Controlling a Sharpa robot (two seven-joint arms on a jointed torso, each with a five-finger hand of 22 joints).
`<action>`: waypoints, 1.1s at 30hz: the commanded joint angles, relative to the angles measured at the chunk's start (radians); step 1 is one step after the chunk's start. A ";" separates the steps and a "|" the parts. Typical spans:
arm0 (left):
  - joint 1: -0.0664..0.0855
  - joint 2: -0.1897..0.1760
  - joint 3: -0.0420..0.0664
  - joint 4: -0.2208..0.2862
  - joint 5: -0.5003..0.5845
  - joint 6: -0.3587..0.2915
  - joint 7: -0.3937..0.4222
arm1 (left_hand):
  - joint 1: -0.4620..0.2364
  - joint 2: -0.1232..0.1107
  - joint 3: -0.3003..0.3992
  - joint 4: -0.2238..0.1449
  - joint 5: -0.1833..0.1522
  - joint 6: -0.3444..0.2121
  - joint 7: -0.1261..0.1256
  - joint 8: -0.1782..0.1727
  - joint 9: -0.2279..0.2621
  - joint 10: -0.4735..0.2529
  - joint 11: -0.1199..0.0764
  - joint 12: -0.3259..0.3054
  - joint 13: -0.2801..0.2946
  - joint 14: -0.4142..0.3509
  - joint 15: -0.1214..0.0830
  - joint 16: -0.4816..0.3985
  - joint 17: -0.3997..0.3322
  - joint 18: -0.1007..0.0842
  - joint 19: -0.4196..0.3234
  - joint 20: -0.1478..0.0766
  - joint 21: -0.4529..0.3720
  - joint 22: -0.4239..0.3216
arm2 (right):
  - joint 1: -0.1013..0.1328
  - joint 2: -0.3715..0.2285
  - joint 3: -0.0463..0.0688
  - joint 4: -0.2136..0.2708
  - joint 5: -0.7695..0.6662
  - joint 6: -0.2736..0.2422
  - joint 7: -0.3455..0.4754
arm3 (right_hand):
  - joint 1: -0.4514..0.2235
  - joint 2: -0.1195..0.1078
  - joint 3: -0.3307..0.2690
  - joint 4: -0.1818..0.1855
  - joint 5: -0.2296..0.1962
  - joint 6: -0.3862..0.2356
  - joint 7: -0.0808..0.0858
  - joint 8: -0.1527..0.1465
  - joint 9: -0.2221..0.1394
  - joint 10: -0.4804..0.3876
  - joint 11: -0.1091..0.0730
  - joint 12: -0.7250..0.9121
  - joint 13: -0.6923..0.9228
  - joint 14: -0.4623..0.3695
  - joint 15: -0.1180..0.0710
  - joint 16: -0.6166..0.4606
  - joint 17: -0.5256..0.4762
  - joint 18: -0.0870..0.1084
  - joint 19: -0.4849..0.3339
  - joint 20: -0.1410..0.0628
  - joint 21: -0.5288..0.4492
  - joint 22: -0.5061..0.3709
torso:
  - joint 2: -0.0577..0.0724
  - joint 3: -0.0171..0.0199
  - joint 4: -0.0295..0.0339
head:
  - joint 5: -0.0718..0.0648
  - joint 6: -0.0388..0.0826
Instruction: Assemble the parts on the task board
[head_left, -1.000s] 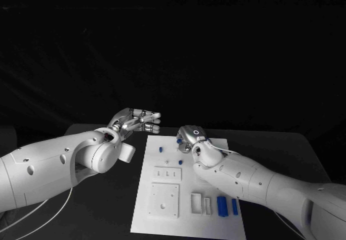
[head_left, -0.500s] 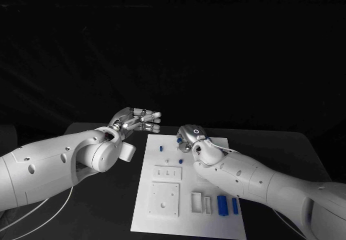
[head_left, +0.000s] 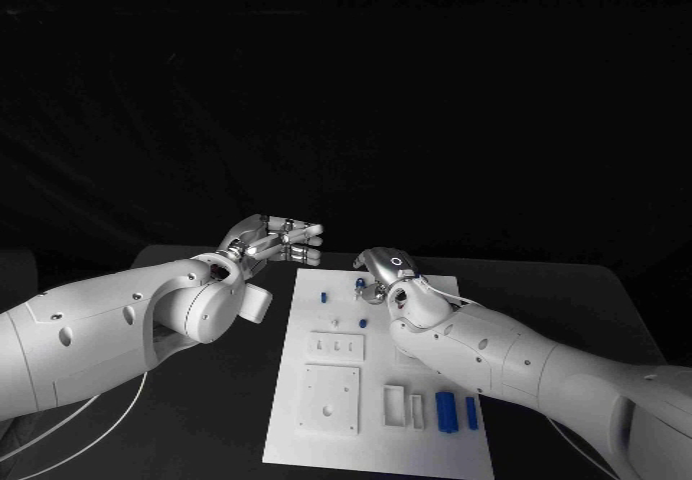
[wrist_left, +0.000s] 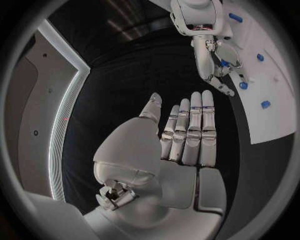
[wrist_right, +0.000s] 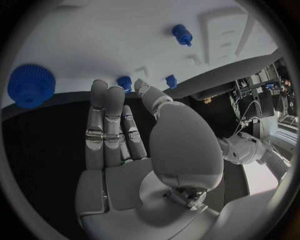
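Observation:
The white task board (head_left: 378, 440) lies lengthwise on the black table. My right hand (head_left: 381, 276) hovers over its far end, fingers straight and held together, nothing in the palm (wrist_right: 125, 150). Small blue parts (head_left: 323, 297) (head_left: 361, 285) (head_left: 362, 324) lie near it. Close past its fingertips (wrist_right: 103, 90) I see a blue ribbed knob (wrist_right: 28, 85) and two small blue pieces (wrist_right: 125, 81) (wrist_right: 170, 80). Two blue bars (head_left: 444, 411) lie at the board's near right. My left hand (head_left: 274, 240) is raised off the board's far left corner, flat and holding nothing (wrist_left: 187, 135).
White fixtures stand on the board: a square plate (head_left: 329, 398), a smaller slotted block (head_left: 336, 346) and narrow frames (head_left: 394, 404). Black table (head_left: 577, 300) stretches on both sides of the board. My right forearm (head_left: 505, 365) crosses the board's right edge.
My right hand has shifted very slightly over the board's far end. The left hand holds the same raised pose. The parts lie where they were.

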 joint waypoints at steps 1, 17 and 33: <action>0.002 -0.004 0.001 0.001 -0.005 0.009 0.007 | -0.006 0.003 0.001 -0.005 -0.002 -0.005 0.004 0.000 0.000 0.005 0.002 0.002 0.001 0.005 0.000 0.006 -0.001 -0.009 -0.007 0.003 0.005 -0.001 | 0.008 -0.013 0.001 0.023 0.047 -0.029 0.026 | 0.007 0.000 -0.001 0.005 0.003 -0.002 -0.002 -0.001 -0.001 0.018 -0.002 -0.002 0.000 0.007 -0.001 -0.003 0.004 0.004 0.033 -0.002 -0.006 -0.006 | -0.004 0.0049 -0.0061 | 0.008 0.003; -0.005 0.000 -0.001 -0.017 0.001 0.010 0.007 | -0.007 0.004 0.001 -0.006 -0.001 -0.005 0.004 0.000 0.000 0.005 0.002 0.002 0.002 0.005 0.000 0.006 -0.001 -0.009 -0.007 0.004 0.005 -0.001 | 0.044 -0.232 0.089 0.225 0.183 0.140 0.034 | -0.060 0.056 -0.029 -0.046 0.034 0.041 0.005 0.001 0.001 0.611 -0.138 0.148 0.063 0.014 -0.075 0.032 0.070 -0.059 0.041 -0.068 0.033 0.012 | -0.037 0.0127 -0.0483 | 0.015 0.019; -0.015 0.001 -0.002 -0.022 0.003 0.021 -0.001 | -0.009 0.004 0.001 -0.007 -0.001 -0.006 0.005 0.000 0.000 -0.003 0.004 0.002 0.002 0.003 0.002 0.005 -0.001 -0.008 -0.009 0.005 0.005 -0.003 | 0.033 -0.268 0.094 0.195 0.211 0.291 0.055 | -0.083 0.107 -0.241 -0.008 0.121 -0.011 0.000 0.000 0.001 0.489 -0.139 0.995 1.114 0.010 -0.072 0.313 0.557 -0.082 0.039 -0.074 0.547 0.342 | -0.037 0.0175 -0.0447 | 0.013 0.025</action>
